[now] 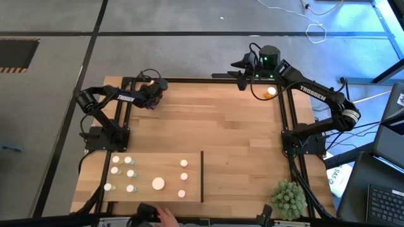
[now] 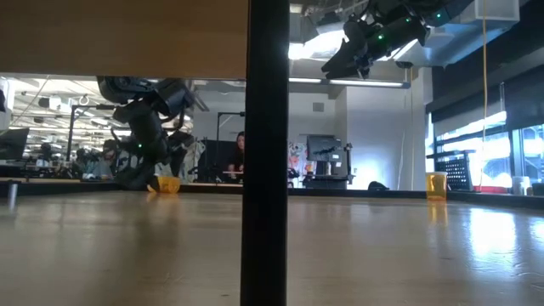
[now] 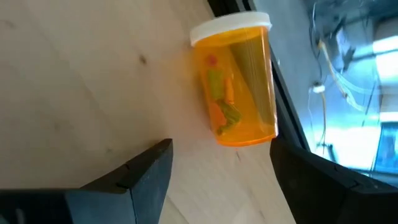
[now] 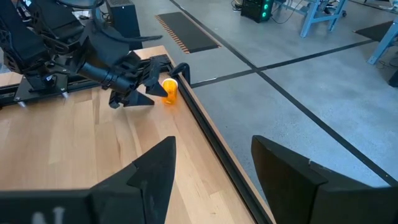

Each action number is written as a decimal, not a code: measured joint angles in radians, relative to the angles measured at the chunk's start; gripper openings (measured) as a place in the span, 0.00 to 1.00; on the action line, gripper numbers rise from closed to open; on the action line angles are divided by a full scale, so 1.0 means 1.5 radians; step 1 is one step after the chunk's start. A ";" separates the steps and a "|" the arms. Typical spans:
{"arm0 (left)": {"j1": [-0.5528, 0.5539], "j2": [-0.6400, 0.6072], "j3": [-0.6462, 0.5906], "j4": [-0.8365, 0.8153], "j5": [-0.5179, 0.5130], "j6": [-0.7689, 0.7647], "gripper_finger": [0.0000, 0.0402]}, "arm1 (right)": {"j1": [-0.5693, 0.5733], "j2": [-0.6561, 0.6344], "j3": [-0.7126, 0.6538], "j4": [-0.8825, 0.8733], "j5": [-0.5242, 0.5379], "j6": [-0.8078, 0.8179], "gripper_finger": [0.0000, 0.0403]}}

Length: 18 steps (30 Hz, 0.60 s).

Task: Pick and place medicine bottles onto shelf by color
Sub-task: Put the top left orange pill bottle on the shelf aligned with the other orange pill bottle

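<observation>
We see a planked wooden table (image 1: 221, 126), its grain running lengthwise, framed by a dark metal rail. At its near edge lies the shelf (image 1: 164, 165), a smoother, paler board bounded at its right end by a thin dark upright bar (image 1: 202, 176). On the shelf's left part stand the medicine bottles (image 1: 129, 173), small round shapes with white caps, in a loose cluster, with one wider cap (image 1: 158, 183) and three more just left of the bar. The table just right of the bar is bare wood.

The left tool (image 3: 217, 162) sits at the table's far left corner with its dark fingers (image 3: 146, 171) spread wide, holding nothing. Just ahead of them an orange bottle (image 3: 239, 87) of clear amber plastic with a white cap stands close to the rail.

The right tool (image 4: 211, 168) hangs high over the far right corner, its jaws parted and empty. A second orange bottle (image 1: 271, 91) stands on the table below that arm, beside the rail.

The middle of the table is open between the two arms. A spiky green plant ball (image 1: 289, 197) rests at the near right corner. A hand (image 1: 167, 217) shows at the near edge. Beyond the table are a grey concrete floor with dark lines and an office with desks and screens.
</observation>
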State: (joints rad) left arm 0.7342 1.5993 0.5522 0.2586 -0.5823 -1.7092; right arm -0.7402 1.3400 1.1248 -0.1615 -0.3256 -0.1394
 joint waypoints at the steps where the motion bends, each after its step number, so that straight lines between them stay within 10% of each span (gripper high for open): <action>1: -0.008 0.000 0.000 -0.003 -0.018 -0.009 0.66 | 0.000 0.000 0.000 0.000 0.000 0.000 0.53; 11: -0.029 0.000 0.000 0.006 -0.105 -0.006 0.66 | 0.000 0.000 0.000 0.000 0.000 0.000 0.53; 18: 0.026 -0.001 0.000 0.005 -0.002 0.030 0.66 | 0.000 0.000 0.000 0.000 0.000 0.000 0.53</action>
State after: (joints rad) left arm 0.7726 1.5981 0.5529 0.2654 -0.5854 -1.6635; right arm -0.7403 1.3399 1.1248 -0.1612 -0.3254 -0.1395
